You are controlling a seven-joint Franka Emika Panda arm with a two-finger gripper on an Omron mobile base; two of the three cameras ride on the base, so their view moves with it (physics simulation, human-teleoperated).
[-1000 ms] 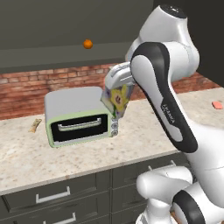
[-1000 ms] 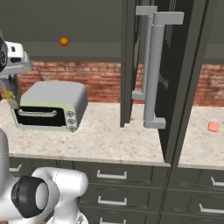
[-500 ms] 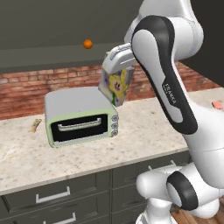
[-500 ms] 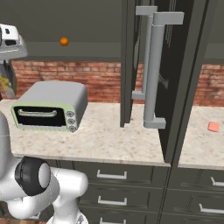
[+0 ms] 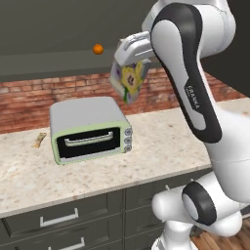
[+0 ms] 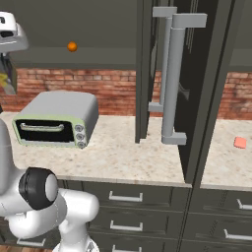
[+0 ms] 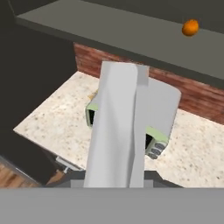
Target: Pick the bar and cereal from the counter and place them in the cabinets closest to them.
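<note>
Gripper [image 5: 128,68] clamped on cereal [image 5: 129,78], box lifted clear of counter [image 5: 161,141], hanging tilted above toaster oven [image 5: 90,128], at its 1 o'clock. Judged light, stiff cardboard, smooth faces likely slippery; grip across narrow faces near top end suits it. Bar [image 5: 39,139] lies flat on counter at oven's 9 o'clock.

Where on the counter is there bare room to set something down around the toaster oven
The widest bare patch of counter lies between the toaster oven and the open cabinet doors. Another strip runs in front of the oven. Its left end is tighter: the bar lies beside it there. A pink block sits beyond the doors.
</note>
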